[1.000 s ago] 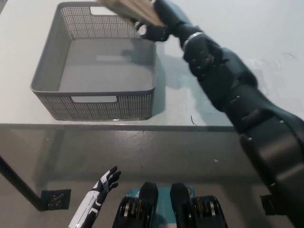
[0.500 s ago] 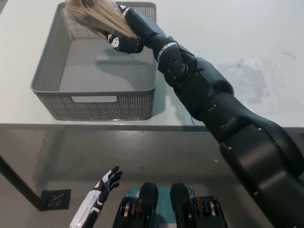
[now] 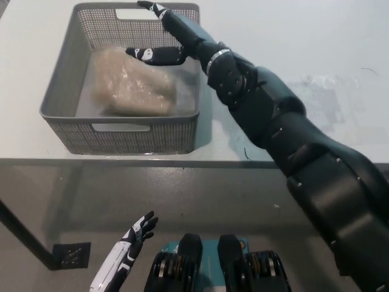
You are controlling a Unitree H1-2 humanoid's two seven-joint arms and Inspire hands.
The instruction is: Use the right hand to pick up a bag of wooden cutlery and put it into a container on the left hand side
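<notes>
A clear bag of wooden cutlery [image 3: 132, 88] is falling into the grey mesh basket [image 3: 63, 91] at the table's left. My black right hand [image 3: 161, 36] hovers over the basket's far right corner, open with fingers spread, just above and beyond the bag and not touching it. My white left hand [image 3: 134, 240] hangs below the table edge at the lower left, open and idle.
The white table [image 3: 292, 73] stretches to the right of the basket, partly covered by my right arm. The table's front edge [image 3: 152, 162] runs across the middle, with grey floor below it.
The right hand carried the bag leftward over the basket, then let go. The bag now is falling into the basket and the hand stands open above it.
</notes>
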